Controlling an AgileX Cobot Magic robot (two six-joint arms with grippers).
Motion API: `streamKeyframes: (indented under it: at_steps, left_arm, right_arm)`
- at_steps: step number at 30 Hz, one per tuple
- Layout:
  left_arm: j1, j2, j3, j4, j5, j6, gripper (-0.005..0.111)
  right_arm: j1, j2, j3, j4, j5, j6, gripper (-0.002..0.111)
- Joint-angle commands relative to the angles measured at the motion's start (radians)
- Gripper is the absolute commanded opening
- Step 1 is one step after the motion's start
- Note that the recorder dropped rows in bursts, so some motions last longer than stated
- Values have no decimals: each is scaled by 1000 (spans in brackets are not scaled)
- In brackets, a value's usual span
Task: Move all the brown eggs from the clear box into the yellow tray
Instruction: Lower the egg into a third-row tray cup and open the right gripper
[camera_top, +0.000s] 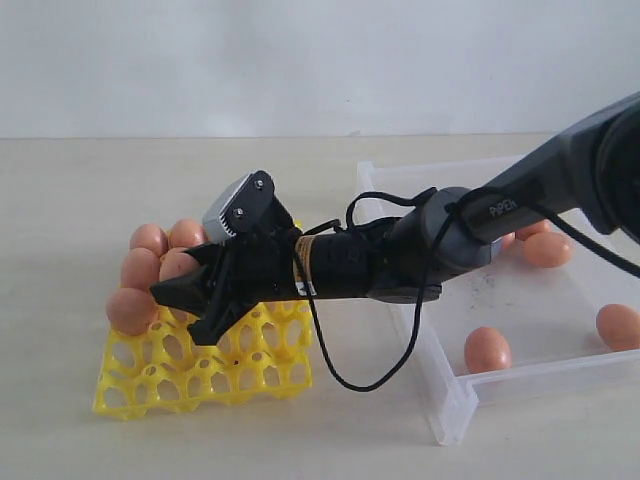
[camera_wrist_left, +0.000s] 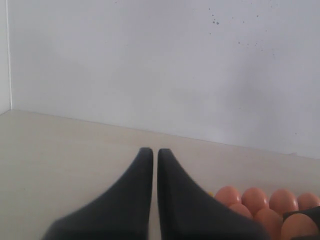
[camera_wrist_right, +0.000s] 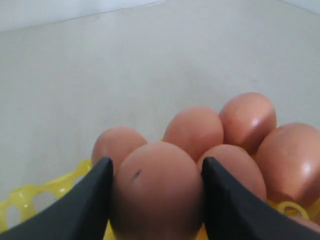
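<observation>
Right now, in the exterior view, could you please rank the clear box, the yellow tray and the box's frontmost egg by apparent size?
Clear box, though cropped at the edge
Yellow tray
Frontmost egg

grey arm (camera_top: 530, 185), looping black cable (camera_top: 350, 388), black end effector (camera_top: 178, 313), silver screwed camera housing (camera_top: 232, 208).

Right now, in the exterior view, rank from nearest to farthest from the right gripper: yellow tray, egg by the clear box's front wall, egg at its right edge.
From the right gripper:
1. The yellow tray, under it, on the left.
2. The front-wall egg, inside the clear box.
3. The right-edge egg, far right.
</observation>
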Motion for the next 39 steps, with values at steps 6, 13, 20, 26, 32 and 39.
streamKeyframes:
  at_steps: [6, 13, 20, 26, 32, 39]
  left_arm:
    - [-2, -2, 3, -9, -2, -9, 4]
    - [-2, -2, 3, -9, -2, -9, 4]
    - [-2, -2, 3, -9, -2, -9, 4]
    - [-2, -2, 3, -9, -2, -9, 4]
    - [-2, -2, 3, -9, -2, -9, 4]
    - [-2, -2, 3, -9, -2, -9, 4]
  right_arm:
    - [-6, -1, -9, -11, 20, 6, 0]
    - [-6, -1, -9, -20, 28, 6, 0]
    - [-3, -1, -9, -21, 28, 6, 0]
    - [-3, -1, -9, -21, 28, 6, 0]
    - [-3, -1, -9, -19, 28, 6, 0]
    - [-3, -1, -9, -19, 30, -13, 3]
